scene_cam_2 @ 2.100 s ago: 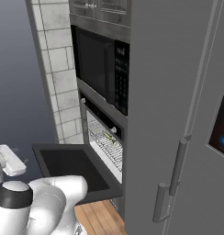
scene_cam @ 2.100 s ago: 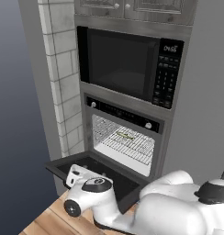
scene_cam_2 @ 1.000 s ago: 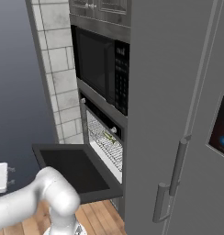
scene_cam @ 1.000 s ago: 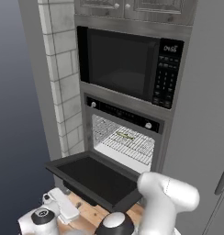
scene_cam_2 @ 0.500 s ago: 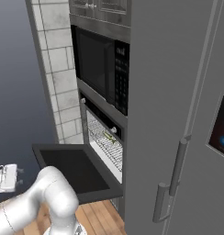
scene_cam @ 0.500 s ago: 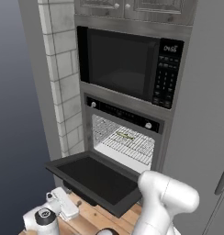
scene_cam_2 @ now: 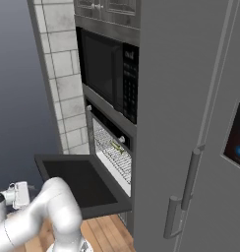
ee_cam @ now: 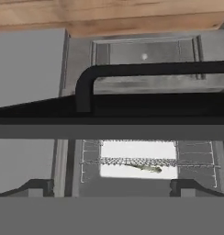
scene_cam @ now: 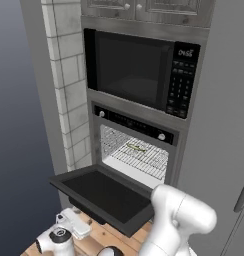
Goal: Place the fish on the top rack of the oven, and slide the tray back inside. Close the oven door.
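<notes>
Fish (ee_cam: 145,168) lies on the top rack (ee_cam: 146,161), well beyond spread, empty fingers (ee_cam: 189,185).

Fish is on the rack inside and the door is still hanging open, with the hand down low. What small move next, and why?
Probably lift the open gripper up under the front edge of the oven door. The fish already lies on the rack inside the oven, so only closing is left. The hand view faces the door's handle from beneath, so pushing upward should swing it shut.
</notes>
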Available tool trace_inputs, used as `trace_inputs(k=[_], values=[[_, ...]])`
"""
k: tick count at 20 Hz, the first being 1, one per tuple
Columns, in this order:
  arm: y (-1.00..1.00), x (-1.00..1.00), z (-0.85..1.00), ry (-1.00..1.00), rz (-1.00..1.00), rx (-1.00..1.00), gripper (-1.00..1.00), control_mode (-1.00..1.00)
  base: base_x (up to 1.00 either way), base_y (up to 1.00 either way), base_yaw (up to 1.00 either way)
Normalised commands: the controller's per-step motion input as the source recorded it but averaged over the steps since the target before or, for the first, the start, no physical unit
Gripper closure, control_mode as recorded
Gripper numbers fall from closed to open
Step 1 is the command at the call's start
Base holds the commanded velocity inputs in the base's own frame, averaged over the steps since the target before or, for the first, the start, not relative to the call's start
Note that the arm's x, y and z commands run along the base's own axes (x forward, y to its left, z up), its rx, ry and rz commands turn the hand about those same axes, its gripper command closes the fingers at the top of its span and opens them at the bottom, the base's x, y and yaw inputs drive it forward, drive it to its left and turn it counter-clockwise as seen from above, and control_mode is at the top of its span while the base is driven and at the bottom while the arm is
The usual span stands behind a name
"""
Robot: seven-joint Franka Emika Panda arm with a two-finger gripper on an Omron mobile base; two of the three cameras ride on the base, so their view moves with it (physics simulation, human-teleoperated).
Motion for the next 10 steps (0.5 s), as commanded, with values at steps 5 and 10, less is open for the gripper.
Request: trace_inputs(k=[5, 10], values=[[0.43, 0.57, -1.0, -0.02, 0.0, -0.13, -1.0, -1.0, 0.0, 0.0, 0.0], [0.85, 0.45, -1.0, -0.12, 0.0, -0.19, -1.0, -1.0, 0.0, 0.0, 0.0]])
